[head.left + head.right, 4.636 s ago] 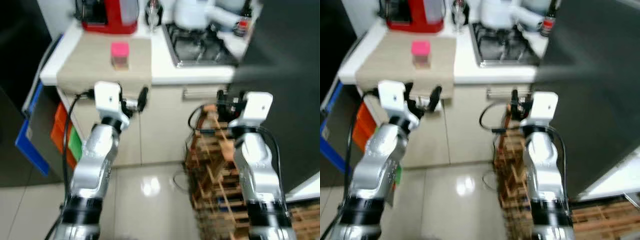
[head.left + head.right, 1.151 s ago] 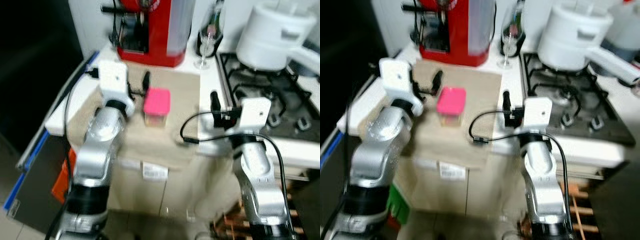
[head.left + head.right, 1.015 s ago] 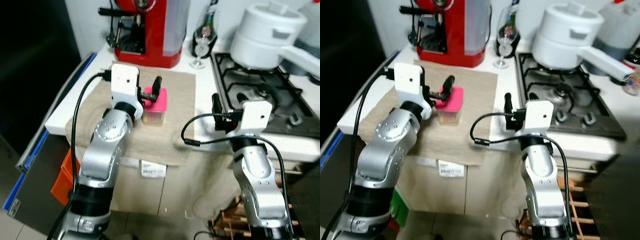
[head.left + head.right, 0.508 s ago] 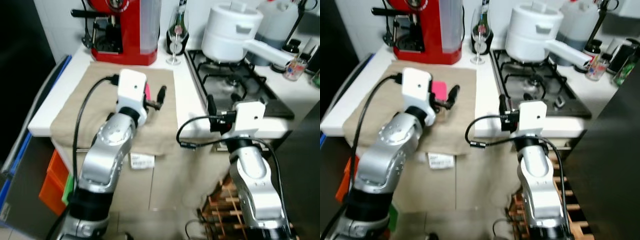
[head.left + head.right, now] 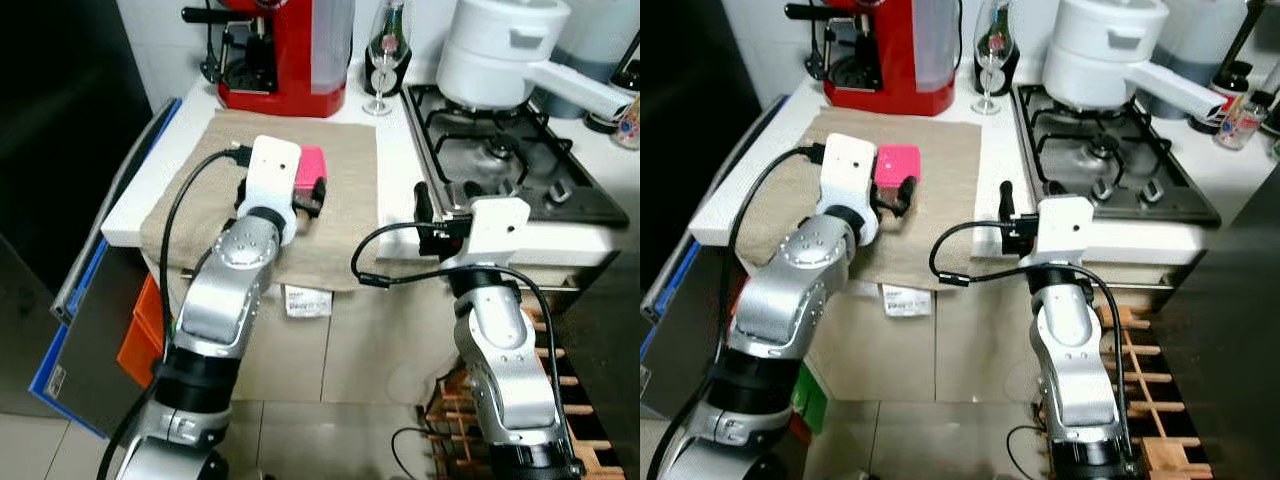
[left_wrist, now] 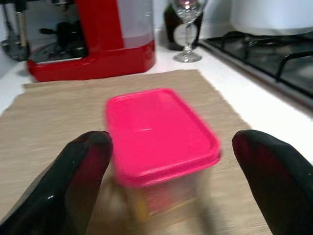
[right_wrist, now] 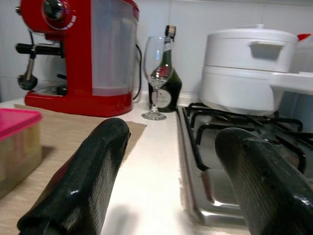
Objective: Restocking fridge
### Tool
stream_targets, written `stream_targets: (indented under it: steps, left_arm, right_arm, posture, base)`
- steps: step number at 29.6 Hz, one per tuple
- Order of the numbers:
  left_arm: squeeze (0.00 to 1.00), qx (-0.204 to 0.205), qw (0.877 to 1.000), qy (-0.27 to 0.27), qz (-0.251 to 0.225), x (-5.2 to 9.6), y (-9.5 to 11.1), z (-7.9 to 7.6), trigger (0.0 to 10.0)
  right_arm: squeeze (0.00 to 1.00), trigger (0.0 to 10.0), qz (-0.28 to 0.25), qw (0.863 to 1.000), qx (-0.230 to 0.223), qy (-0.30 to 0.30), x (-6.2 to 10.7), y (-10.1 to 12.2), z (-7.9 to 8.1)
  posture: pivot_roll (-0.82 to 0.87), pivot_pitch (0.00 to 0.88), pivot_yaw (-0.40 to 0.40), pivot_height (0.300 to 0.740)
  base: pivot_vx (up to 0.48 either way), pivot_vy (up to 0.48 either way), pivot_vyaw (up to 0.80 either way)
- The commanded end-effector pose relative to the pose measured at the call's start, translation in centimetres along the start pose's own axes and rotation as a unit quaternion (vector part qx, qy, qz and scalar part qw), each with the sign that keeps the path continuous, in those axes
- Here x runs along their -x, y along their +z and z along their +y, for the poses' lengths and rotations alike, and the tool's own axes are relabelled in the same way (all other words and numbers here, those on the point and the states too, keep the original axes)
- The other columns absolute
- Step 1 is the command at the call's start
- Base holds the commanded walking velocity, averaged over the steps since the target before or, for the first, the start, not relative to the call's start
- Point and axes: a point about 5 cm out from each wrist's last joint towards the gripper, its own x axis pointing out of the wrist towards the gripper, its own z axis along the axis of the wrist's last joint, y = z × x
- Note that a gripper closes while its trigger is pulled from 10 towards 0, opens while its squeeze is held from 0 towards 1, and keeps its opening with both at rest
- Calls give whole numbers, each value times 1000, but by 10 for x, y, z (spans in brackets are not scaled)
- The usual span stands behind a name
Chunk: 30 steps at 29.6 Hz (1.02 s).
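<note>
Countertop point(image 5: 395, 150) runs across in front of you, white, with its front edge right at both wrists and a dark gap falling away past its left end. On its right sits the gas hob point(image 5: 505, 165), carrying a white lidded pot point(image 5: 500, 50) whose handle juts out to the right. On its left lies a beige cloth mat point(image 5: 200, 215) that drapes over the front edge. At the back of the mat stands a red coffee machine point(image 5: 285, 50), with a wine glass point(image 5: 378, 60) and a dark bottle point(image 7: 167, 73) just beside it. You have bare mat left of the box, and bare white counter between the mat and the hob.

Your left arm is raised and bent, its wrist over the mat. Your left gripper point(image 6: 183, 176) is spread wide, fingers flanking the pink-lidded clear container point(image 6: 159, 132), which stands mid-mat; you cannot tell whether they touch it. Your right gripper point(image 7: 181, 166) hovers at the counter edge between mat and hob, fingers parted, holding nothing.
</note>
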Motion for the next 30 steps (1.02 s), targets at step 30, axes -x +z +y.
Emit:
stream_targets:
  steps: [30]
  left_arm:
    - [0, 33, 999, 26, 31, -22, -14, -8, 10000]
  right_arm:
    - [0, 10000, 13, 1000, 6, 0, 14, -1, 1]
  posture:
    - [-125, 36, 19, 740]
  base:
    - [0, 0, 0]
